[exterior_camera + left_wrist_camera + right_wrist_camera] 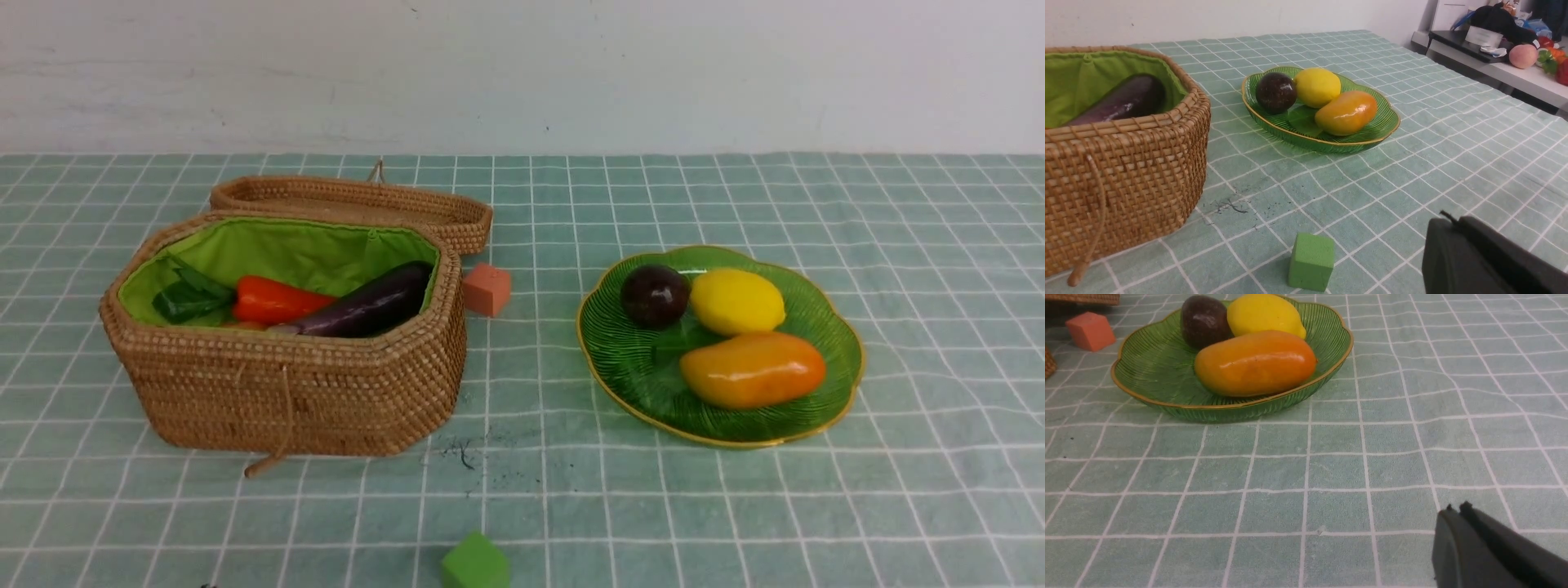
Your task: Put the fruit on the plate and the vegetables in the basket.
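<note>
On the green plate at the right lie a dark mangosteen, a yellow lemon and an orange-yellow mango. The open wicker basket at the left holds a purple eggplant, a red pepper and a dark green vegetable; anything beneath them is hidden. Neither arm shows in the front view. My left gripper hangs shut and empty over the cloth, short of the plate. My right gripper is also shut and empty, well back from the plate.
An orange cube sits between basket and plate, by the basket's lid, which lies open behind it. A green cube rests near the front edge. A green checked cloth covers the table. A side shelf with clutter stands beyond the table.
</note>
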`<control>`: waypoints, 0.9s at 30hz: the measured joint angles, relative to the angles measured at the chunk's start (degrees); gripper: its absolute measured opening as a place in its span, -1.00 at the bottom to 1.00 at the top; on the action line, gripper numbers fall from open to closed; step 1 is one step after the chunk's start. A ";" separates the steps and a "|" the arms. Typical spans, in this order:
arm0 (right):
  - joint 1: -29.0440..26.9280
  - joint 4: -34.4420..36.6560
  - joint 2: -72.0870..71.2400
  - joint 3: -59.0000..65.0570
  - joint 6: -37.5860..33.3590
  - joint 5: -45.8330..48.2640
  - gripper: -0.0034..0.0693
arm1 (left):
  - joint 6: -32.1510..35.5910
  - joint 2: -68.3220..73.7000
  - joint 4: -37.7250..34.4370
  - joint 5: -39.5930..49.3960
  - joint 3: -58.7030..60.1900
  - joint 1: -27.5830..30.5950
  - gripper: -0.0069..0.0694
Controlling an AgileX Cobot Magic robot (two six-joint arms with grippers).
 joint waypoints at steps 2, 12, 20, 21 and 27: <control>0.00 0.00 0.00 0.00 0.00 0.00 -0.94 | 0.00 0.00 0.00 0.00 0.00 0.00 -0.82; 0.00 -0.12 0.00 0.00 0.00 0.00 -0.92 | 0.00 0.00 0.00 0.21 0.00 0.00 -0.79; 0.00 -0.12 0.00 0.00 0.00 0.00 -0.91 | -1.04 -1.29 2.14 -11.04 3.08 4.94 -0.79; 0.00 -0.12 0.00 0.00 0.00 0.00 -0.91 | -2.94 -2.36 4.02 -13.03 4.19 9.27 -0.81; 0.00 -0.12 0.00 0.00 0.00 0.02 -0.89 | -18.62 -11.90 20.36 -6.84 10.59 26.83 -0.85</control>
